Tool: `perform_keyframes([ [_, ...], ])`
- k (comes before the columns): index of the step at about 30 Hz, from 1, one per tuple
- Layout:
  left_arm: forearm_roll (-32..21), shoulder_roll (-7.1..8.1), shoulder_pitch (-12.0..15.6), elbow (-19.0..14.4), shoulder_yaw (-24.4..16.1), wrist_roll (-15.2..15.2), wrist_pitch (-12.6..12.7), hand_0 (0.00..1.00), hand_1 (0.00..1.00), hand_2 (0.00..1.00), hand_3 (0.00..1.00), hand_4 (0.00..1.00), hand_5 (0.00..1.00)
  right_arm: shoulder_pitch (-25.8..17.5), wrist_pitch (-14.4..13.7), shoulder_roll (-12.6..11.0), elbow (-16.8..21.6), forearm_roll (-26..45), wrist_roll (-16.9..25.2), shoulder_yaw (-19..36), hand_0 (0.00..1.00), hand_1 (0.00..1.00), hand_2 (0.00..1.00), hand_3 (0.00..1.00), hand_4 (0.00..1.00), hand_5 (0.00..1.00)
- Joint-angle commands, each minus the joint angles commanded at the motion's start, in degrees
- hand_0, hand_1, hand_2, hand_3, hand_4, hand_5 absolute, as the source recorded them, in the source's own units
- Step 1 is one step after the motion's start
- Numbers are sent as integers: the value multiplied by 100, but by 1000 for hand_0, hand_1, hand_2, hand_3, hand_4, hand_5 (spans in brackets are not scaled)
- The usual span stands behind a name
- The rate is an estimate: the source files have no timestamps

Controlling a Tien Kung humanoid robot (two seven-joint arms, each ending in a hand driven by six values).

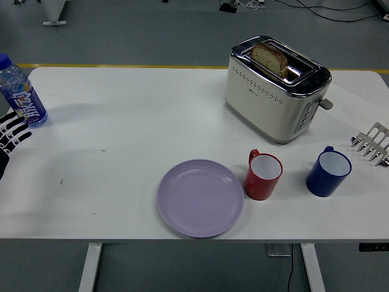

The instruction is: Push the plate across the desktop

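Plate (200, 197) near-centre, well right of left hand (12, 131) at table's left edge; fingers spread, grasping nothing; right hand out of view.

white table (121, 109), plate (200, 198), toaster (276, 88), mugs (263, 175)

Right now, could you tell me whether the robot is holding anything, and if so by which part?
Nothing is held. Only the left hand shows, at the table's left edge with fingers spread, below the water bottle and far from the purple plate.
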Motion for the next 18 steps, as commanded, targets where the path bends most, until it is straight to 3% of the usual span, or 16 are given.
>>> perform_keyframes([
  [18, -59, 15, 150, -9, 4, -62, 39, 669, 731, 707, 656, 546, 998, -86, -72, -20, 16, -156, -85, 138, 569, 557, 676, 591, 347, 399],
])
